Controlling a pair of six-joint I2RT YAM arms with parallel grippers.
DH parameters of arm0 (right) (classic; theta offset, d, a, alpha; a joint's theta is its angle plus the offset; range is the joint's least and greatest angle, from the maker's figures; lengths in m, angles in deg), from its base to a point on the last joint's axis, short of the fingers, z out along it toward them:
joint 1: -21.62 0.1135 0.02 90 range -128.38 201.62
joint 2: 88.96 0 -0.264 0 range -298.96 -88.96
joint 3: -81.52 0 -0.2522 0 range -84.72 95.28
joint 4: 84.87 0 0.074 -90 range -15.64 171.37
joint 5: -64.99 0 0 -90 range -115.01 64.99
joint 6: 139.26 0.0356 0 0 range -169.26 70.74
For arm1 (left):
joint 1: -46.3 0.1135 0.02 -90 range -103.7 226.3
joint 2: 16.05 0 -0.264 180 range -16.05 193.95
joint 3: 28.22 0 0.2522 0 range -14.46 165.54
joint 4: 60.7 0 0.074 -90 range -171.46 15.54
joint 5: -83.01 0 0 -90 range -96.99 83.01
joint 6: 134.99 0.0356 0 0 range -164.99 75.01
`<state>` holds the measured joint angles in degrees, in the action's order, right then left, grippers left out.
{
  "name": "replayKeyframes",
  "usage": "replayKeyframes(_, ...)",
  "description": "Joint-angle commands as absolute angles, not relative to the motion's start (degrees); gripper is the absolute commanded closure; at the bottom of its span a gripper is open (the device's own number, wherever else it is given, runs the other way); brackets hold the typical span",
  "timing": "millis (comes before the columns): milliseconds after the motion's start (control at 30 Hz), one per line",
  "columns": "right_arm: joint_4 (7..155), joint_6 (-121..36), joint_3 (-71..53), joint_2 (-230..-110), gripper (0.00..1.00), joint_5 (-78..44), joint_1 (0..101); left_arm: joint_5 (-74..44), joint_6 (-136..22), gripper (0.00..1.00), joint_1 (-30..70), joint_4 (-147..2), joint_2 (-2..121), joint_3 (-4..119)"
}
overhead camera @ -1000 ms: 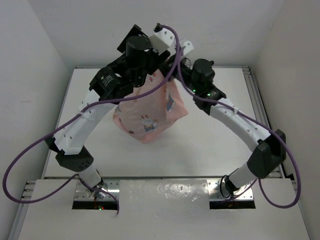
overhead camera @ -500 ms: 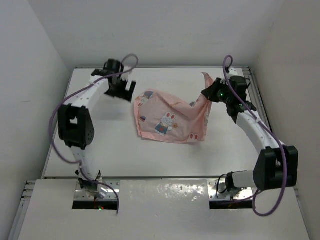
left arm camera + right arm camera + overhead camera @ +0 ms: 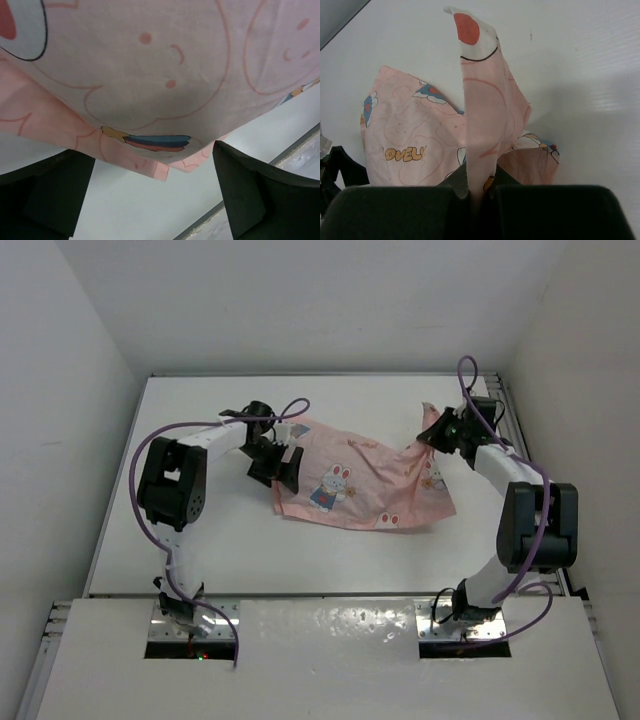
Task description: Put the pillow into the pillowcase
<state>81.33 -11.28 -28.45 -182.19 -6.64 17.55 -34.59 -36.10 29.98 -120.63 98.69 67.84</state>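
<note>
The pink bunny-print pillowcase [image 3: 365,480] lies mostly flat in the middle of the white table [image 3: 200,530]. The brown pillow is not in view. My left gripper [image 3: 280,466] is open at the pillowcase's left edge. In the left wrist view the pillowcase [image 3: 150,75] hangs over the gap between my black fingers [image 3: 245,190], and its hemmed corner sits just above bare table; the left gripper [image 3: 150,152] holds nothing. My right gripper [image 3: 436,434] is shut on the pillowcase's far right corner and holds it raised. In the right wrist view the right gripper [image 3: 479,189] pinches a fold of the pillowcase [image 3: 480,110].
White walls enclose the table on the left, back and right. A metal rail [image 3: 506,430] runs along the table's right edge close to my right arm. A grey edge strip [image 3: 287,150] shows in the left wrist view.
A second ago my right arm held the pillowcase bunched up high. It now lies spread on the table. My left gripper swung left, then came back to the cloth's left edge.
</note>
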Motion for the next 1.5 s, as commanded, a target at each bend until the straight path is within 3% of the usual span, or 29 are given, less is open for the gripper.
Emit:
replayKeyframes(0, 84.6, -9.9, -27.2, -181.9, 1.00, -6.3, 16.8, -32.6, -36.9, 0.09, 30.0, -117.3, 98.6, 66.2)
replayKeyframes(67, 85.4, -9.5, -27.2, -182.1, 1.00, -6.2, 16.4, -32.6, -36.4, 0.24, 30.2, -118.3, 100.1, 66.7)
replayKeyframes(100, 85.8, -9.3, -27.2, -182.0, 1.00, -5.9, 16.1, -33.2, -36.3, 0.39, 30.4, -119.3, 100.7, 67.1)
replayKeyframes(167, 86.0, -9.3, -26.5, -182.0, 1.00, -5.7, 15.3, -35.5, -35.6, 0.46, 31.2, -119.9, 100.3, 67.4)
replayKeyframes(433, 85.6, -10.1, -23.2, -184.1, 1.00, -3.9, 13.3, -36.8, -29.0, 0.46, 32.8, -122.7, 93.0, 64.7)
replayKeyframes(467, 85.6, -10.2, -23.1, -184.4, 1.00, -4.0, 13.2, -37.5, -27.9, 0.43, 33.1, -123.3, 92.4, 64.7)
replayKeyframes(500, 85.6, -10.2, -22.9, -184.5, 1.00, -3.9, 13.2, -38.1, -26.8, 0.31, 33.5, -124.1, 90.6, 64.3)
replayKeyframes(533, 85.6, -10.2, -22.7, -184.7, 1.00, -3.7, 13.3, -38.6, -25.4, 0.26, 33.9, -123.9, 89.7, 63.8)
replayKeyframes(600, 85.6, -10.0, -22.3, -185.5, 1.00, -3.2, 13.2, -37.0, -24.9, 0.23, 34.0, -121.2, 87.2, 61.1)
replayKeyframes(733, 86.7, -9.2, -23.4, -185.7, 1.00, -2.8, 13.6, -32.9, -27.3, 0.33, 30.8, -119.0, 89.6, 60.3)
replayKeyframes(833, 87.1, -8.9, -24.3, -185.2, 1.00, -2.8, 13.7, -30.3, -29.8, 0.49, 29.1, -118.3, 92.6, 60.9)
replayKeyframes(867, 87.0, -9.0, -24.4, -185.0, 1.00, -2.7, 13.7, -29.3, -30.6, 0.60, 29.2, -117.4, 93.4, 60.8)
replayKeyframes(933, 87.0, -9.4, -24.9, -184.3, 1.00, -2.8, 13.6, -27.0, -31.9, 0.66, 30.3, -116.9, 94.1, 60.4)
replayKeyframes(1167, 88.0, -9.2, -25.4, -183.7, 1.00, -2.4, 13.6, -24.6, -33.2, 0.65, 29.3, -114.5, 95.7, 59.7)
replayKeyframes(1233, 88.0, -8.9, -25.2, -183.9, 1.00, -2.3, 13.6, -24.2, -33.7, 0.61, 28.3, -113.8, 96.3, 59.6)
replayKeyframes(1367, 87.9, -9.1, -25.0, -183.8, 1.00, -2.4, 13.7, -25.3, -34.9, 0.45, 28.2, -113.1, 97.3, 59.5)
replayKeyframes(1467, 87.6, -9.2, -24.8, -184.1, 1.00, -2.3, 13.7, -30.4, -35.9, 0.46, 28.5, -112.7, 98.2, 59.7)
